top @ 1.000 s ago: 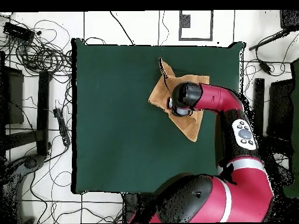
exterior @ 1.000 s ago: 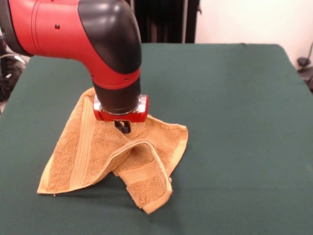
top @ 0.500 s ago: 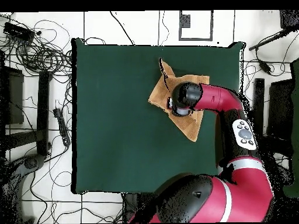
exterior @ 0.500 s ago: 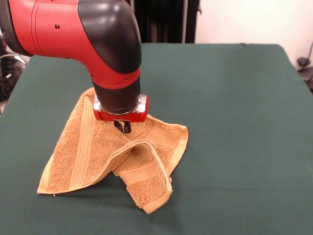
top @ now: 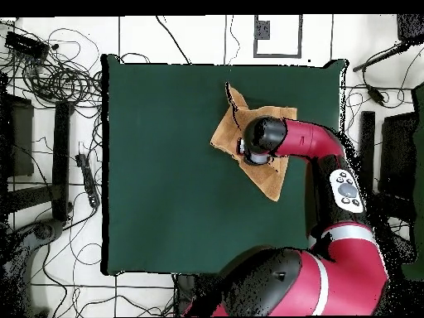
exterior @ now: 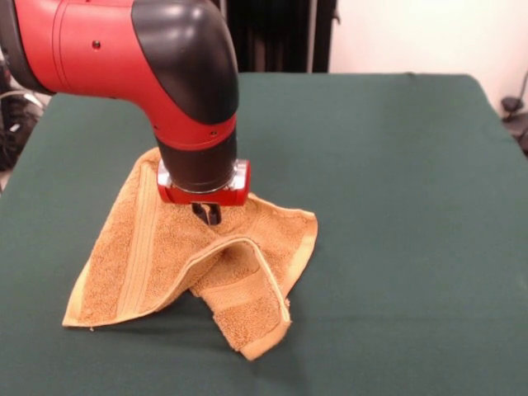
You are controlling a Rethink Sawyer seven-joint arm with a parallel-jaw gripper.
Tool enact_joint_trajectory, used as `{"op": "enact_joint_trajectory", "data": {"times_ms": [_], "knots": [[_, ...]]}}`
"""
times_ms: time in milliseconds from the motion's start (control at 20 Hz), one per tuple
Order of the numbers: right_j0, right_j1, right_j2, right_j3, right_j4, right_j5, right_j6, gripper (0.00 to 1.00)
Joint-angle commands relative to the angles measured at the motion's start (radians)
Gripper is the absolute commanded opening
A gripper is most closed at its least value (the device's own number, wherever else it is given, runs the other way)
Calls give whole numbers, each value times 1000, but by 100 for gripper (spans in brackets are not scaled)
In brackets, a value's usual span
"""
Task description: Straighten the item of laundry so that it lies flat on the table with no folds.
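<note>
Nothing has moved: fingers (exterior: 211, 214) seemingly pinch shut on the folded towel (exterior: 157, 264) on the table (exterior: 396, 165).

We see the golden-orange towel (exterior: 157, 264) lying crumpled on the green table (exterior: 396, 206), toward the front view's left. One flap is folded over across its middle (a woven band runs along the flap), and a corner juts toward the near edge.
</note>
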Motion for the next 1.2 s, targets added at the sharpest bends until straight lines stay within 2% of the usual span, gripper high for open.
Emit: {"op": "enact_joint_trajectory", "data": {"times_ms": [50,400,550,800,1200], "knots": [[-43,206,33,33,-125,-398,9,100],[-48,203,33,44,-124,-433,28,100],[-56,206,48,42,-147,-433,-36,100],[-57,201,48,41,-156,-428,-46,100],[-53,196,39,45,-150,-433,12,100]]}}
